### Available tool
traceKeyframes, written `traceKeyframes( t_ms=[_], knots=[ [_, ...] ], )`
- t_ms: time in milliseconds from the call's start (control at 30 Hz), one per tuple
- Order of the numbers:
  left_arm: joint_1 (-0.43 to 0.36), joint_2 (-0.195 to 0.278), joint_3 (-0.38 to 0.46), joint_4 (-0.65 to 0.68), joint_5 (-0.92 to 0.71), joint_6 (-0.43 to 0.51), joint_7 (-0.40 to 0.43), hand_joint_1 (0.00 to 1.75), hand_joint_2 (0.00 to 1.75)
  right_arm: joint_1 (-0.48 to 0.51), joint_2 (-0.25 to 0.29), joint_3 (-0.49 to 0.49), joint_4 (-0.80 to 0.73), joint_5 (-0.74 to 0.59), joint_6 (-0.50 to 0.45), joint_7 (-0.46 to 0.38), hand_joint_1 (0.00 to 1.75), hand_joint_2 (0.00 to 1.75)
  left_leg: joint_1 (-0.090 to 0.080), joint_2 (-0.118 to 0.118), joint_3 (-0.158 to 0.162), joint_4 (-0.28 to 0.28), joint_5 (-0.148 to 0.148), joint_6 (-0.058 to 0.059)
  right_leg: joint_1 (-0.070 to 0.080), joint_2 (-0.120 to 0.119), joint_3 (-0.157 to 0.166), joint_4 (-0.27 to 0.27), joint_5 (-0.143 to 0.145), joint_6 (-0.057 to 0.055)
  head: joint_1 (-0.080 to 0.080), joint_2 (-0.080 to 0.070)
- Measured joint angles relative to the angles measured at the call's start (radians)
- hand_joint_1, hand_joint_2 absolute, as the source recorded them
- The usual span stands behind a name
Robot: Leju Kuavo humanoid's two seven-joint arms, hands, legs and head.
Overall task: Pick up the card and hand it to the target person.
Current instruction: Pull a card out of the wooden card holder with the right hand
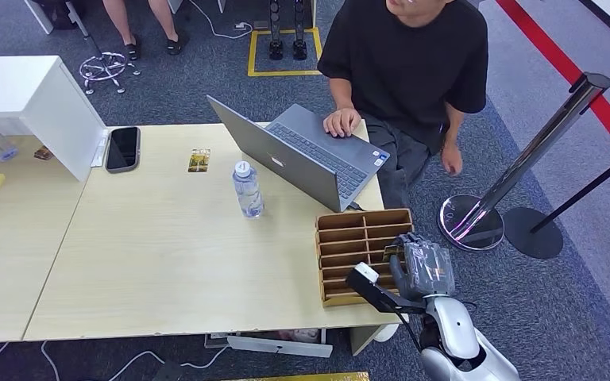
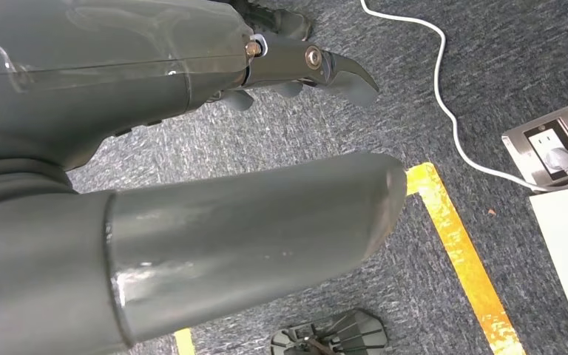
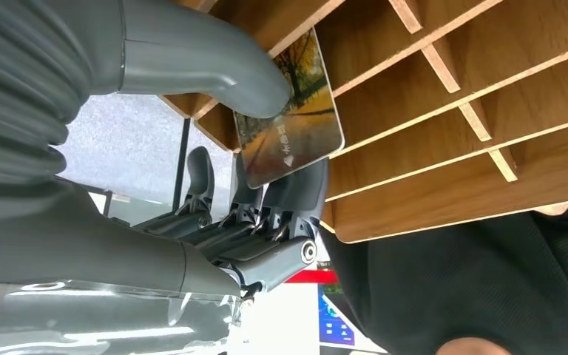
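1. Right hand (image 3: pixel 266 148), seen close from the right wrist view, pinches the card (image 3: pixel 290 118) between its thick thumb and the darker fingers (image 3: pixel 296 200) beneath it; the card is partly over the slots of the wooden organizer (image 3: pixel 473 89).
2. From the head view, that right hand (image 1: pixel 423 266) sits at the organizer (image 1: pixel 357 230), which stands at the tabletop's near right corner.
3. Judging by its look, the card is thin, stiff, light and glossy, so it may slip. The hold sits near one end, which leaves the printed far end free for a person to take.
4. Left hand (image 2: pixel 192 148) hangs over grey carpet; its fingers look loosely apart and it holds nothing.
5. Pale wooden tabletop (image 1: pixel 159 270) also carries an open laptop (image 1: pixel 302 155) at the far right edge, a water bottle (image 1: pixel 247 189) near the middle, a second card (image 1: pixel 199 160) and a phone (image 1: pixel 122 148) toward the far edge.
6. A person in black (image 1: pixel 413 63) sits behind the laptop, one hand on its keys, and is probably the one to receive the card.
7. Around the table: grey carpet, a stanchion post (image 1: pixel 516 167), and yellow floor tape (image 2: pixel 458 251).
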Motion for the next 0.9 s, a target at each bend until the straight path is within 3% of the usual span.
traceKeyframes(
  t_ms=[900],
  knots=[
    [0.001,0.0,0.0,0.0,-0.005,-0.001,-0.002,0.0,0.0,-0.005,0.003,-0.005,0.0,0.035,-0.037,0.019,1.43,1.75,0.0,0.0,0.0,0.0,0.0,0.0,0.0,0.0,0.0,0.0,0.0,0.0,0.0,0.0]
  ],
)
